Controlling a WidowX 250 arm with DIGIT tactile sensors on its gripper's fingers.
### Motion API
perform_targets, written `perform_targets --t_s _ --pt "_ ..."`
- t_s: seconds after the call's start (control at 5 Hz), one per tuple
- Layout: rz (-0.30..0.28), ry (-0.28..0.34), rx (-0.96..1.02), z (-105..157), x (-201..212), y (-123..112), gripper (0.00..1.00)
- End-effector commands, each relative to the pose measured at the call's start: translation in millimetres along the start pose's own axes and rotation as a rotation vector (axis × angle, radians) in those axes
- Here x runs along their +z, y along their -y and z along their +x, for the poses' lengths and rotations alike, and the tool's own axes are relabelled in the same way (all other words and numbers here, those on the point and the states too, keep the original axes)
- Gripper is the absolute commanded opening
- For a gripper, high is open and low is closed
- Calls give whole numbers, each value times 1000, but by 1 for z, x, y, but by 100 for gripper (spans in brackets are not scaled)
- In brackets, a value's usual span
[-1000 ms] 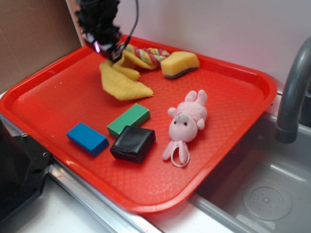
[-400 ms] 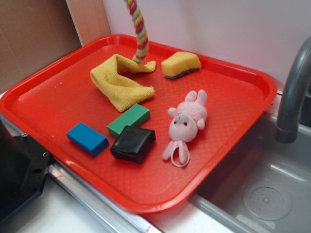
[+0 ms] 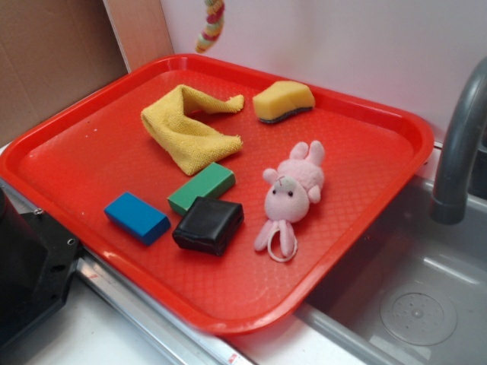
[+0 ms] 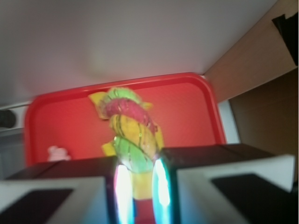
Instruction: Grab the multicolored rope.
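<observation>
The multicolored rope [image 3: 211,23] hangs in the air above the back left of the red tray [image 3: 358,228]; only its lower end shows at the top edge of the exterior view, clear of the tray. In the wrist view the twisted pink, yellow and green rope [image 4: 131,130] hangs down from between the two fingers, and my gripper [image 4: 138,186] is shut on it. The gripper itself is out of the exterior view.
On the tray lie a yellow cloth [image 3: 186,129], a yellow sponge [image 3: 283,100], a pink plush toy [image 3: 291,194], a green block [image 3: 202,187], a blue block [image 3: 137,217] and a black block [image 3: 208,225]. A sink [image 3: 411,304] with a grey faucet [image 3: 456,144] lies to the right. A cardboard wall [image 3: 53,61] stands at the left.
The gripper closed on the rope beside the yellow cloth and rose out of the exterior view. The rope has been lifted off the tray, and the cloth shifted slightly.
</observation>
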State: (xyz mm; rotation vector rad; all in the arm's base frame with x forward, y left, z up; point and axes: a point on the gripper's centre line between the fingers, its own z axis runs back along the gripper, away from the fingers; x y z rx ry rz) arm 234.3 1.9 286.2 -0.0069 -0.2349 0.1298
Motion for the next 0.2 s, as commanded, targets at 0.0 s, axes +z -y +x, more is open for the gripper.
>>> perform_targets --t_s 0.0 --pt "-42 36 32 -27 34 8 0"
